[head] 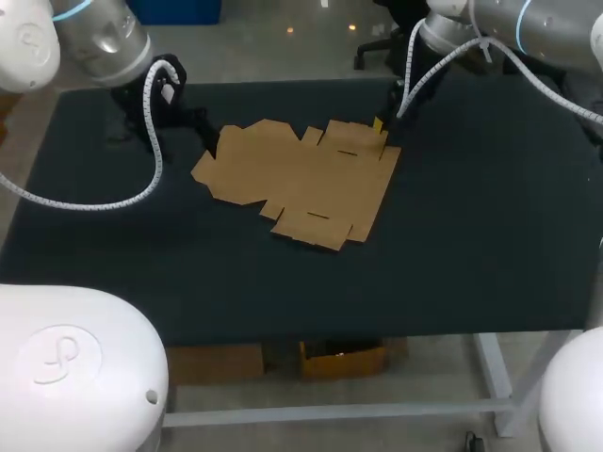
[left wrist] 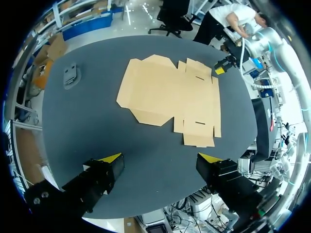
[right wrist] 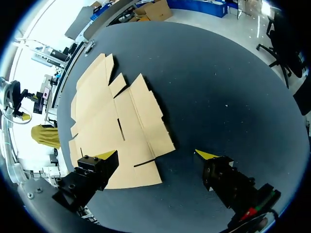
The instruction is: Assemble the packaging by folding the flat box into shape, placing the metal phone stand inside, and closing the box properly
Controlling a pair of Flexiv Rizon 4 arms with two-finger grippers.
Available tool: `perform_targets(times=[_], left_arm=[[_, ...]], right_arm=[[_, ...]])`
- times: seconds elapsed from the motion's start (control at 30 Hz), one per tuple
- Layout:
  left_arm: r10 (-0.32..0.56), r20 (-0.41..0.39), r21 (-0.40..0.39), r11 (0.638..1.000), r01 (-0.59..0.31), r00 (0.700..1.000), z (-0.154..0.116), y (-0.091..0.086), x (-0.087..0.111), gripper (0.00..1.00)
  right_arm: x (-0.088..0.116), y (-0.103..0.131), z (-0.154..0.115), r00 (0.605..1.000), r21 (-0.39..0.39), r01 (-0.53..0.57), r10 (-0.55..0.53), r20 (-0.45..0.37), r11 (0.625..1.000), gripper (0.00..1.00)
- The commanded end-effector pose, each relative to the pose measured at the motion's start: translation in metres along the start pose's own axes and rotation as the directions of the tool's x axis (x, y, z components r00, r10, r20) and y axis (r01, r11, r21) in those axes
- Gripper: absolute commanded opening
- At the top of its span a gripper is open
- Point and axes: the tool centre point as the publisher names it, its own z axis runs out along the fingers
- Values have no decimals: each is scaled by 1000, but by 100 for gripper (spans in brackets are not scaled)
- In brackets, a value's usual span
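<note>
The flat brown cardboard box (head: 301, 179) lies unfolded on the dark table, seen whole in the left wrist view (left wrist: 170, 94) and partly in the right wrist view (right wrist: 114, 126). A grey metal phone stand (left wrist: 71, 76) rests on the table, apart from the box on the left arm's side. My left gripper (left wrist: 160, 162) is open and empty, held high above the table near the box's left end (head: 198, 127). My right gripper (right wrist: 155, 158) is open and empty at the box's far right corner (head: 381, 125), one finger (right wrist: 99, 167) over the cardboard's edge.
The dark table (head: 471, 245) has bare cloth in front of and to the right of the box. White coiled cables (head: 155, 160) hang from both arms over the table's back part.
</note>
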Motion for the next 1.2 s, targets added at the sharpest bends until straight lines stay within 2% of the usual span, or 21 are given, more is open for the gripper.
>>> perform_targets(times=[0.03, 0.67, 1.2], left_arm=[[-2, 2, 1, 1000, 2, 1000, 1, 0, 0, 100], [-23, 3, 5, 1000, 23, 1000, 4, -2, -4, 100], [-40, -5, -1, 999, 40, 999, 8, 0, -6, 100]], right_arm=[[-9, 11, 4, 991, 36, 4, 1, -136, 999, 100], [-15, 30, 21, 987, 31, 10, -6, -159, 999, 100], [3, 28, 29, 978, 30, 40, -33, -207, 999, 100]])
